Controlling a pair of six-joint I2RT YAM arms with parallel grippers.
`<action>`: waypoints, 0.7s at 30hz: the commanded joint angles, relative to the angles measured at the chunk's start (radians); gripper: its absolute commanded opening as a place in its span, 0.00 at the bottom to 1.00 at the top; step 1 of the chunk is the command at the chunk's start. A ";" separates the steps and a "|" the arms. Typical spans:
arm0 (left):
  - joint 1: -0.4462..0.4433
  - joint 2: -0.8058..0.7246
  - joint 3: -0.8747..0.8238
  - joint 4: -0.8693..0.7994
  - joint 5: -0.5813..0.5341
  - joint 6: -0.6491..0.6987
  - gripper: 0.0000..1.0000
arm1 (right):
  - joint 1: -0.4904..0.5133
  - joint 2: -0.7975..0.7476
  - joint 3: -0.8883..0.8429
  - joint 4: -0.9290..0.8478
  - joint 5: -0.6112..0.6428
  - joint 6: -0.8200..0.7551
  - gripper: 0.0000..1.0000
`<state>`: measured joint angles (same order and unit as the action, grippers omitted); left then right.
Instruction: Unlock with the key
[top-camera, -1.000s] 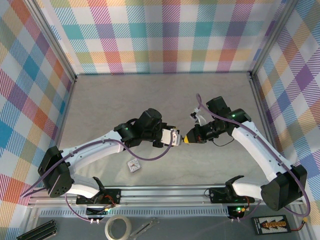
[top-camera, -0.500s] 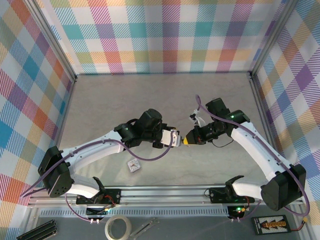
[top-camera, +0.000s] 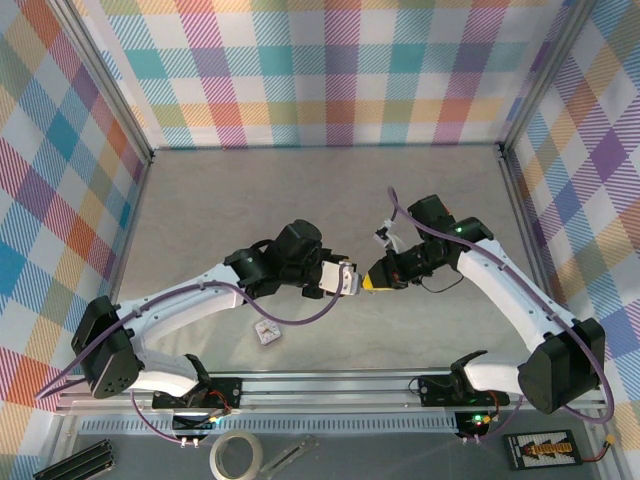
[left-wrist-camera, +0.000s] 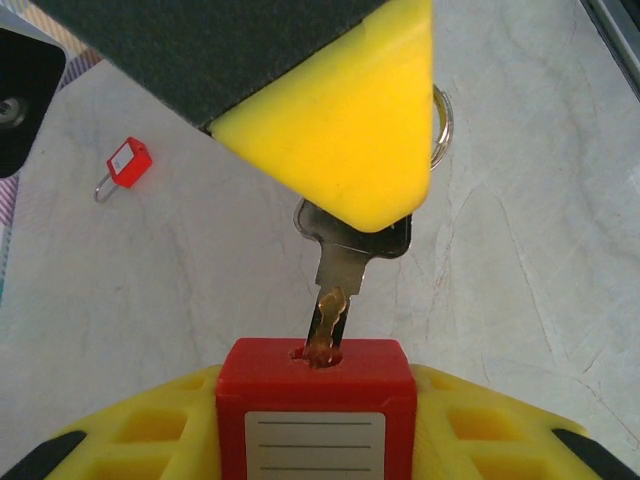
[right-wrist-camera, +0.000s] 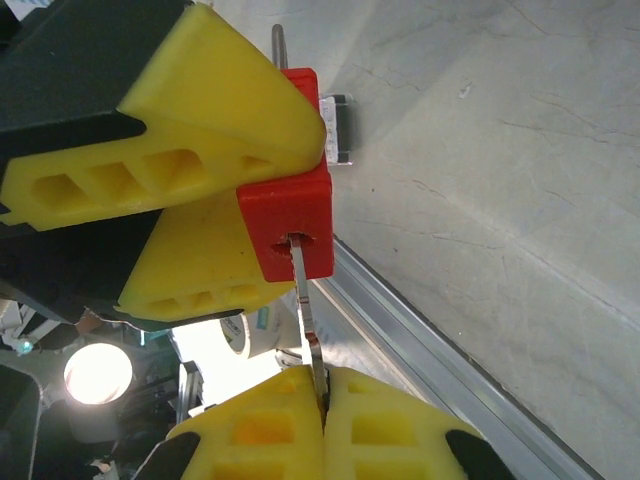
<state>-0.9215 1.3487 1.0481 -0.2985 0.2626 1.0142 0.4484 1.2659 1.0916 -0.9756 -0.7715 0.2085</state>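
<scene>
- A red lock (left-wrist-camera: 315, 400) is held tight by the left fingers (top-camera: 340, 278), which are closed on both of its sides.
- The lock is kept up above the bench (top-camera: 300, 190), near its middle.
- A key (left-wrist-camera: 345, 265) is pinched flat by the right fingers (top-camera: 375, 280), which are closed on its wide end.
- The key is found right at the red lock: its tip is pushed into the keyhole, and most of its thin part can be seen outside.
- A ring (left-wrist-camera: 440, 125) is seen at the key's wide end, partly hidden by a yellow finger.
- A small red lock (left-wrist-camera: 125, 163) is laid on the bench, well apart from the held red lock.
- A small white thing (top-camera: 267, 332) is laid on the bench, closer to the arm bases than the red lock.
</scene>
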 joint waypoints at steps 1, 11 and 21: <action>-0.047 -0.045 -0.003 0.107 0.077 0.014 0.00 | 0.004 0.029 0.006 0.053 -0.032 -0.016 0.00; -0.128 -0.040 0.007 -0.004 0.030 0.106 0.00 | 0.004 0.096 0.047 -0.007 0.065 -0.106 0.00; -0.131 -0.062 0.040 0.010 0.169 -0.020 0.00 | 0.047 0.059 -0.007 0.116 0.062 -0.085 0.00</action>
<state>-1.0042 1.3373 1.0439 -0.3927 0.2108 1.0325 0.4969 1.3170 1.0969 -1.0325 -0.7490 0.1188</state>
